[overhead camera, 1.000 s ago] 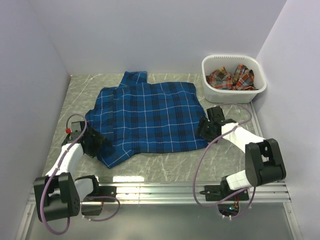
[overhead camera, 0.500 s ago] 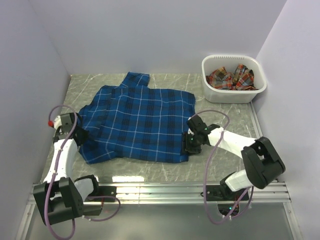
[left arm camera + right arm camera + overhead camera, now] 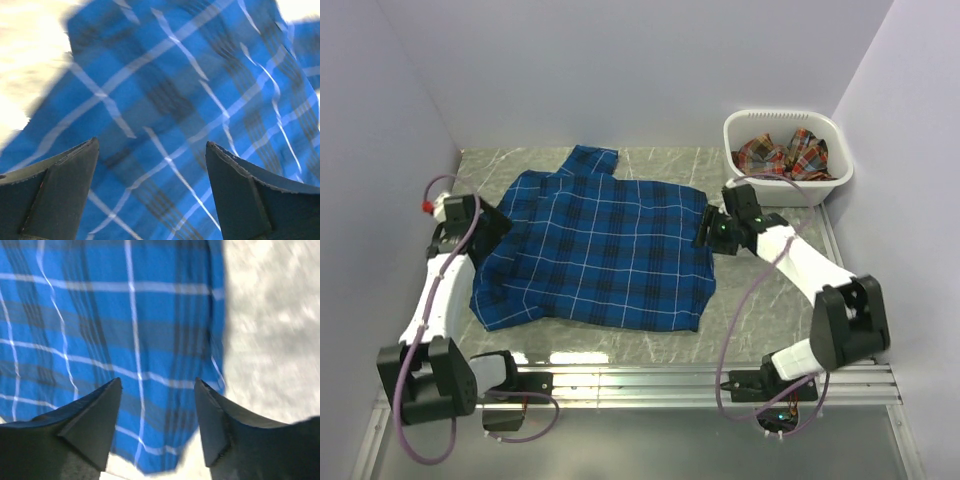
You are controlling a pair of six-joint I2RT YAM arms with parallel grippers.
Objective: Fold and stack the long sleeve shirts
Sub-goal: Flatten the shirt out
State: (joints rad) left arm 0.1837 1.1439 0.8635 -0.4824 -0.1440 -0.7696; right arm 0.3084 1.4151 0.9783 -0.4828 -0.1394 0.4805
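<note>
Currently both sets of jaws spread wide and empty, left gripper [image 3: 492, 222] over the left edge of the blue shirt [image 3: 600, 250], right gripper [image 3: 707, 230] over its right edge; shirt flat on table [image 3: 770, 290], collar [image 3: 592, 157] toward left wall, collar-to-hem axis left to right.

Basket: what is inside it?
A crumpled red-orange plaid shirt lies in the basket. The shirt covers the basket's floor and anything that may lie beneath it.
</note>
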